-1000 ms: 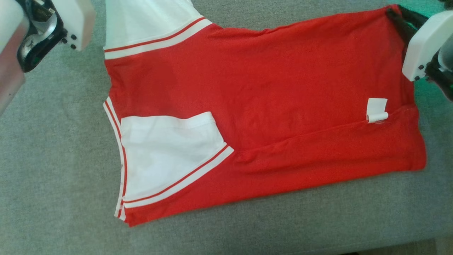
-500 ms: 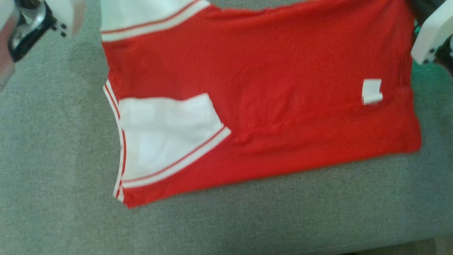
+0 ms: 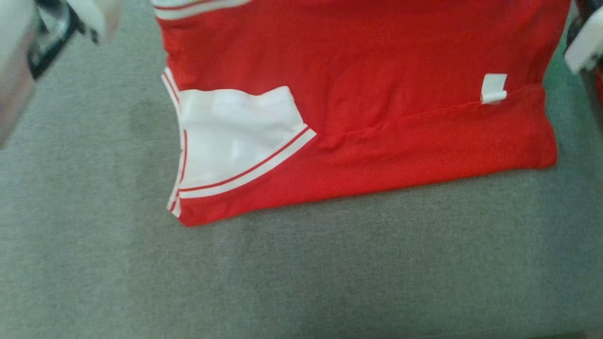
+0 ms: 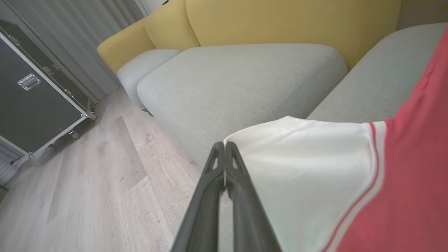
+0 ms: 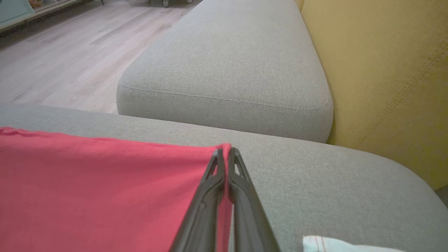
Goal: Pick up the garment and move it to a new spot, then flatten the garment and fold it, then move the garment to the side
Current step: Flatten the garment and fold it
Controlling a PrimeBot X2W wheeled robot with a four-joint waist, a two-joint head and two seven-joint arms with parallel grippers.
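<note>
At far left of the head view, blurred and cut off by the frame: pale casing of the left arm, fingers out of sight there. In its wrist view, left gripper (image 4: 224, 148) pressed fully shut, pinching the corner of a white sleeve (image 4: 297, 168). In the middle, red shirt (image 3: 377, 70) spread on the grey sofa cushion (image 3: 301, 273), top edge and most of that sleeve clipped by the frame. Small white label (image 3: 493, 88) near the right hem. At far right, right gripper (image 5: 225, 152) likewise clamped tight on the red corner. Against a second ago: shirt higher in frame, more cushion below, amid a shift of the whole picture with the camera.
</note>
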